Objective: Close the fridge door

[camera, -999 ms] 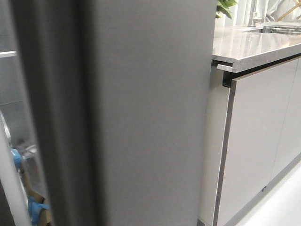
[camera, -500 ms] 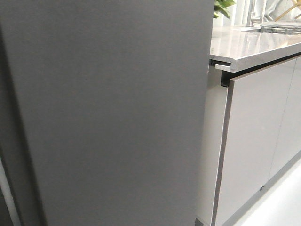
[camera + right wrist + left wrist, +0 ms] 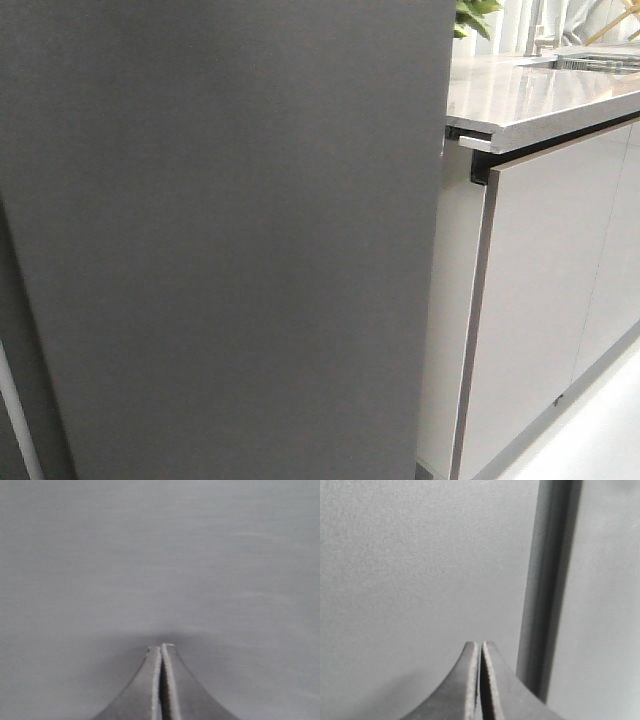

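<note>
The fridge door [image 3: 230, 240] is a matte dark-grey panel that fills most of the front view. A darker strip [image 3: 18, 330] and a thin white line [image 3: 10, 415] run along its left edge; no bins or interior show. Neither gripper shows in the front view. My left gripper [image 3: 480, 643] is shut and empty, its tips right at a grey panel [image 3: 420, 565], beside a dark vertical seam [image 3: 547, 590]. My right gripper [image 3: 161, 646] is shut and empty, its tips close against a plain grey panel [image 3: 160, 555]; I cannot tell whether they touch it.
To the right of the fridge stand glossy light-grey cabinet doors [image 3: 545, 290] under a pale stone countertop [image 3: 540, 95]. A green plant [image 3: 475, 12] sits at the back of the counter. Pale floor [image 3: 600, 440] shows at the lower right.
The door has swung towards the fridge. Earlier its gasket edge and the interior with bins showed at the left; now the flat outer panel covers nearly all of that.
</note>
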Robot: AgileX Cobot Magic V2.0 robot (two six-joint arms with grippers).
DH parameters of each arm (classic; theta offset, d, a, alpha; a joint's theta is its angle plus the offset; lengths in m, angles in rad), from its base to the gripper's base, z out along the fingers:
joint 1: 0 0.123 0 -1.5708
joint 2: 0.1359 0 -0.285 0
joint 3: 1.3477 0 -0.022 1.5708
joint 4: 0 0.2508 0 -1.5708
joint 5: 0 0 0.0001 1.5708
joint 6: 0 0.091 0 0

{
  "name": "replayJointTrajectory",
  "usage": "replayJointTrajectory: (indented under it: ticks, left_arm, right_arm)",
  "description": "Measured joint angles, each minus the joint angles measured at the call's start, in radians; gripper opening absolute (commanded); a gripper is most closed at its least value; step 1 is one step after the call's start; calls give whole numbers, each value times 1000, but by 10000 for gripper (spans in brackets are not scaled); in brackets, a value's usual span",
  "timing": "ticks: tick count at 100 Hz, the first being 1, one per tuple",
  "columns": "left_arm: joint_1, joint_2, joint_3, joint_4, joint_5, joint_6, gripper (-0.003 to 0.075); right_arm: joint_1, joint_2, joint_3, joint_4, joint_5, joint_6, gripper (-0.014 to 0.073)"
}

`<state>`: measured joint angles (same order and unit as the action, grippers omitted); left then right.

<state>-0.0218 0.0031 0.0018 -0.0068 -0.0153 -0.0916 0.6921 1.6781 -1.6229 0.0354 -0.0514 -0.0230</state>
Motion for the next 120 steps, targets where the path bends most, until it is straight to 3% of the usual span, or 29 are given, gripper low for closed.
replayJointTrajectory:
  ticks: [27,95,120]
  left_arm:
    - [0,0,0,0,0,0,-21]
    - [0,0,0,0,0,0,-21]
    - [0,0,0,0,0,0,-21]
  right_arm:
    - [-114,-160,156,0,-5,0,-76]
    - [-602,-946,911,0,-15,0,-76]
    - [-640,-1221,1171,0,-17,0,-76]
